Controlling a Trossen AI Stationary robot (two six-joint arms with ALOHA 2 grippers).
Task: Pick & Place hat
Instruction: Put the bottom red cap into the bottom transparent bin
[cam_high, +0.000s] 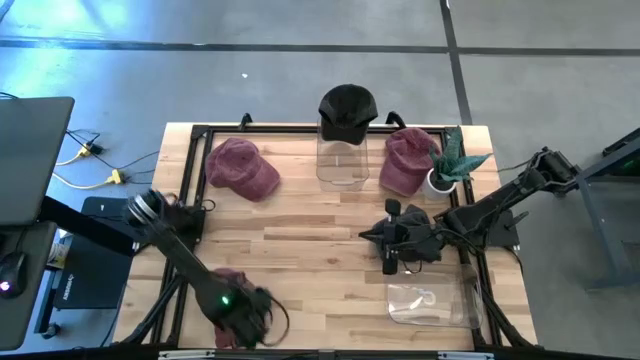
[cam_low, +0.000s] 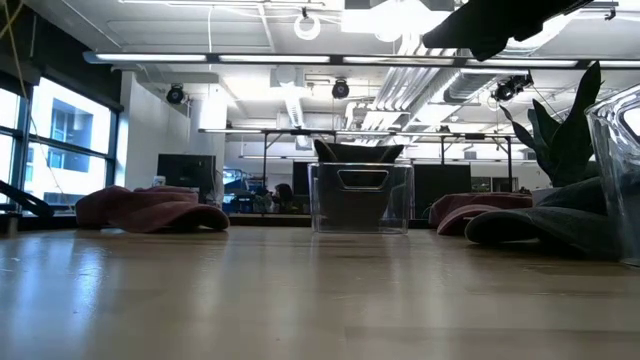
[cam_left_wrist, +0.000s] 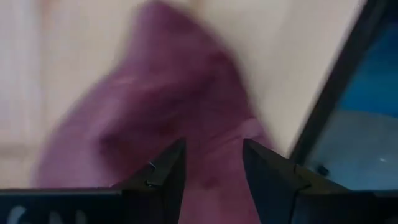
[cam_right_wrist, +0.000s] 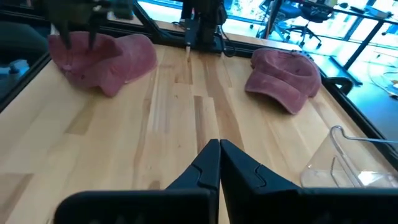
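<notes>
Left gripper (cam_high: 243, 322), high view: at the light wooden slatted table's (cam_high: 300, 240) near-left corner, over a maroon fabric cap (cam_high: 228, 282). Left wrist view: fingers (cam_left_wrist: 166, 171) part-open, straddling maroon cloth; grip unclear. Right wrist view: right gripper (cam_right_wrist: 218, 163) closed, empty, above bare planks.

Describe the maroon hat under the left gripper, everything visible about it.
The maroon hat is a soft cap of what looks like faded cloth, crumpled rather than holding its shape. It lies on the wooden table at the near left corner, close to the black frame edge. The left gripper is right over it, fingers parted with cloth showing between them; whether they actually pinch it cannot be told. The arm hides much of it from above.
</notes>
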